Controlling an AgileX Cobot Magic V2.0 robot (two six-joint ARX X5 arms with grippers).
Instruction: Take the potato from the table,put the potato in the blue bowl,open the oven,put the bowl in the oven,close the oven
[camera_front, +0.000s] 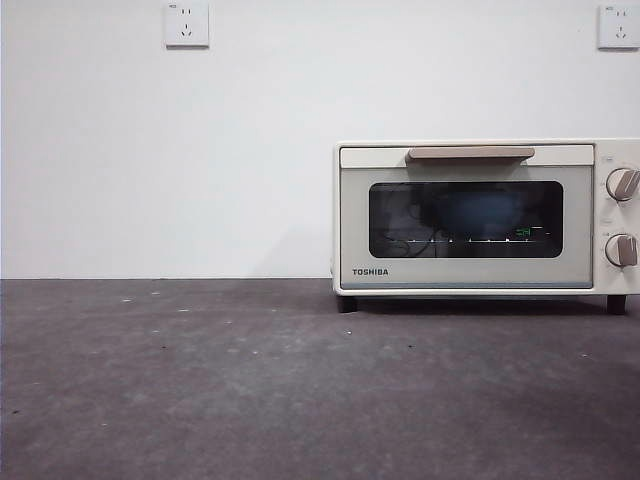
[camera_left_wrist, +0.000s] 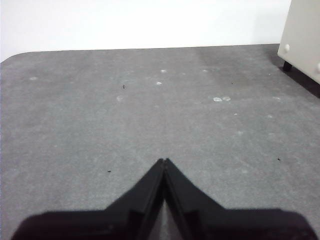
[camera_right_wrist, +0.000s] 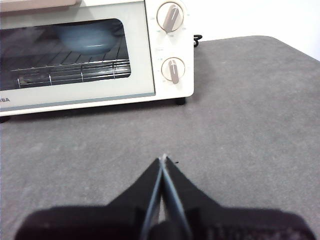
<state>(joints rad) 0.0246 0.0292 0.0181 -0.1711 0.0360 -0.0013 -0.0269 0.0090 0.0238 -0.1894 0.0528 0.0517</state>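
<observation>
The cream-white oven (camera_front: 470, 215) stands at the right of the table (camera_front: 250, 380) with its dark glass door shut. Through the glass the blue bowl (camera_front: 485, 212) sits on the wire rack, also seen as the blue bowl (camera_right_wrist: 85, 36) inside the oven (camera_right_wrist: 90, 55) in the right wrist view. The potato is hidden. My left gripper (camera_left_wrist: 164, 161) is shut with nothing in it, over bare table (camera_left_wrist: 125, 115), left of the oven's corner (camera_left_wrist: 302, 35). My right gripper (camera_right_wrist: 163, 159) is shut and empty, a short way in front of the oven's knob side.
The oven has a tan bar handle (camera_front: 470, 153) and two knobs (camera_front: 622, 184) on its right. A white wall with two sockets (camera_front: 187, 24) runs behind the table. The table's right edge (camera_right_wrist: 295, 47) curves at the far back corner.
</observation>
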